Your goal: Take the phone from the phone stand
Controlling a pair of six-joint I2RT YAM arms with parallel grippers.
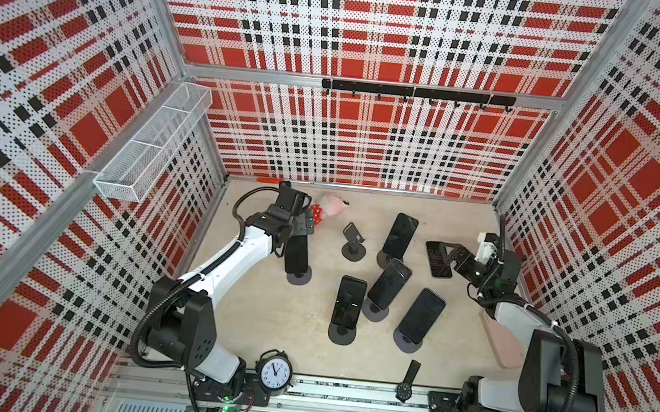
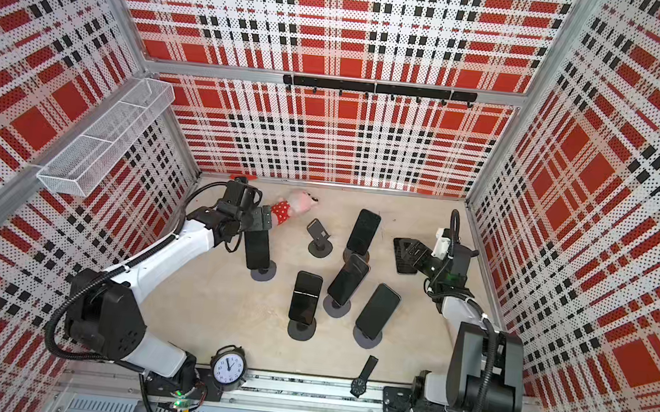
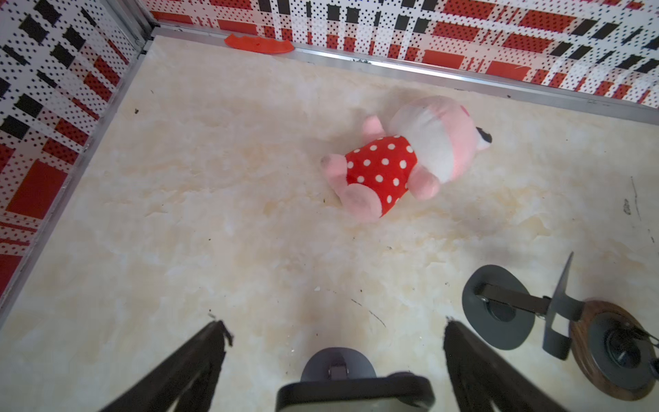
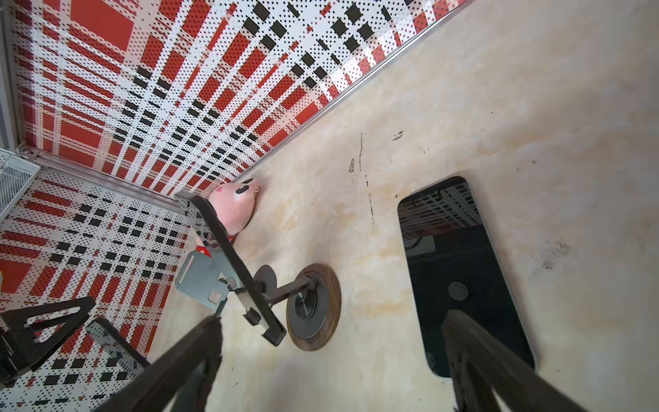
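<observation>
At the left, a black slab phone (image 1: 297, 253) stands portrait on its round dark-grey stand (image 1: 299, 277). Its long axis leans up toward the plaid back wall (image 1: 368, 144) and its screen is dark. The left gripper (image 3: 335, 326), arm stretched forward and wrist bent down, spreads wide astride the phone's top edge. Far right, the right gripper (image 4: 333, 318) gapes wide over a flat-lying black phone (image 4: 463, 271).

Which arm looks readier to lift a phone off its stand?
Left: its open left gripper flanks the top of a standing phone. The right gripper hangs open over a flat-lying phone.
</observation>
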